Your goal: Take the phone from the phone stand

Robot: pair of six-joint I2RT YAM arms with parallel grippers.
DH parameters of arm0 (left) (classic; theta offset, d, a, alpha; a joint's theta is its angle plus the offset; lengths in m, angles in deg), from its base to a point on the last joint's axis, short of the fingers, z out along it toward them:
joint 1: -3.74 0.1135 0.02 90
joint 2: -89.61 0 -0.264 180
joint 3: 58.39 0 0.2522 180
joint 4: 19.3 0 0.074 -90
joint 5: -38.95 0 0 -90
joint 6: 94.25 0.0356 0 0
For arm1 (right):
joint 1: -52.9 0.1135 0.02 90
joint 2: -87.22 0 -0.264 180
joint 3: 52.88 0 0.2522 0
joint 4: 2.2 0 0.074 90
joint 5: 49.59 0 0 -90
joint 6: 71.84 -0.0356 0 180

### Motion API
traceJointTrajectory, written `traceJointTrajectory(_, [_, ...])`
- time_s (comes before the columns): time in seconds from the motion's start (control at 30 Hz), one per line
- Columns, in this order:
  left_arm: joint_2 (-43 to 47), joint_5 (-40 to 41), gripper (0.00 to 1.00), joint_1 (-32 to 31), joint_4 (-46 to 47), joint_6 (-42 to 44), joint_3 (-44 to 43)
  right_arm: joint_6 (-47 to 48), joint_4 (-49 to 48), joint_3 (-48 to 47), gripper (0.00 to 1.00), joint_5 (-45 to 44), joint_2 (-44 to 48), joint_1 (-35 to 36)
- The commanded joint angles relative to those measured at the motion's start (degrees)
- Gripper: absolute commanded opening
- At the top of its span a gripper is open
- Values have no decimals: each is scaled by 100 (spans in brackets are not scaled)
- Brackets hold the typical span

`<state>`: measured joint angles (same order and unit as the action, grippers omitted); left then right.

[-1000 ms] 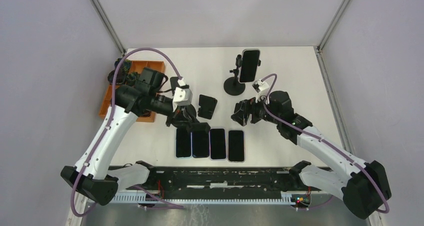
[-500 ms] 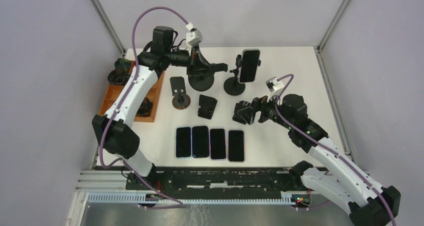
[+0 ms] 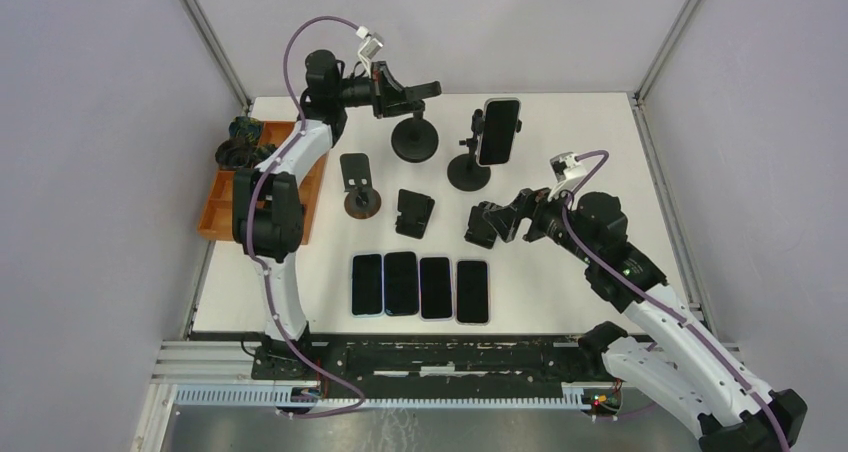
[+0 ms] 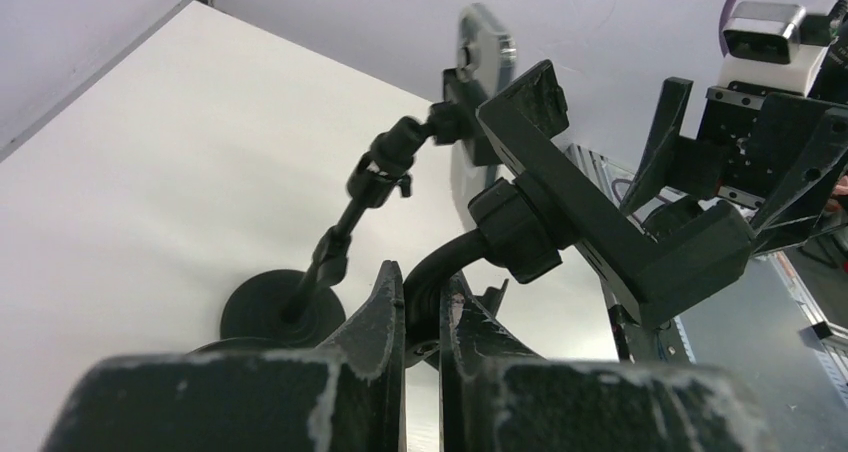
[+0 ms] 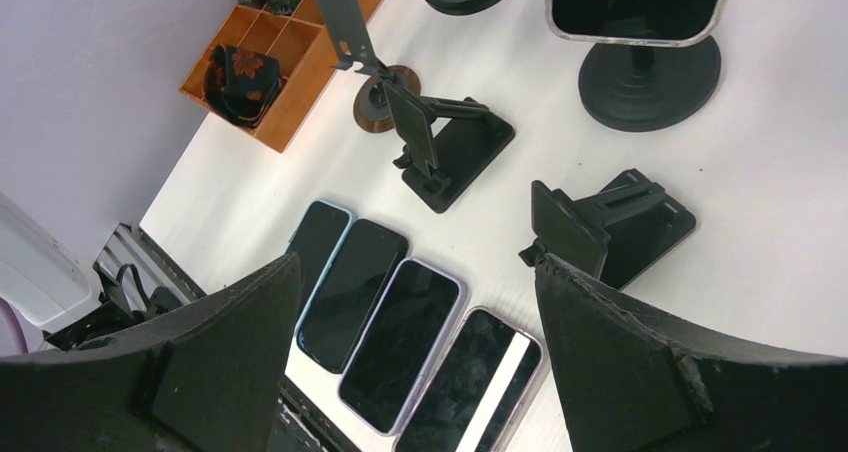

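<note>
Your left gripper (image 4: 422,317) swung beside the phone stand (image 3: 468,175), clamping a spare holder (image 3: 413,142); right gripper (image 5: 417,272) gapes. Pinch the slick phone (image 3: 499,130) by its edges.

The arms (image 3: 290,157) have white links, black joints (image 3: 600,217), purple cables (image 3: 325,19) and scuffed black fingers (image 5: 640,372).

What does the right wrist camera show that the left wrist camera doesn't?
Only the right wrist view shows four phones lying flat in a row, an orange tray and two folding stands, seen between the fingers of the open right claw. Only the left wrist view shows the left claw shut on an empty stand at its neck. Both show the phone clamped in its phone stand: screen side from the right, edge-on from the left.
</note>
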<state>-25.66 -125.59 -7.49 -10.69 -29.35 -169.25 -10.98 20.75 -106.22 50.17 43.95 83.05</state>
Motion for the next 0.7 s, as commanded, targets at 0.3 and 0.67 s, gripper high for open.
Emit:
traceJointTrajectory(0.3, [-965,197,2,542,2668,-1665,57,-135,-222,-357,91,-93,-311,-376])
traceJointTrajectory(0.67, [-1353,933,13,658,-212,714,-101,-174,-571,-649,91,427,-695,-1157])
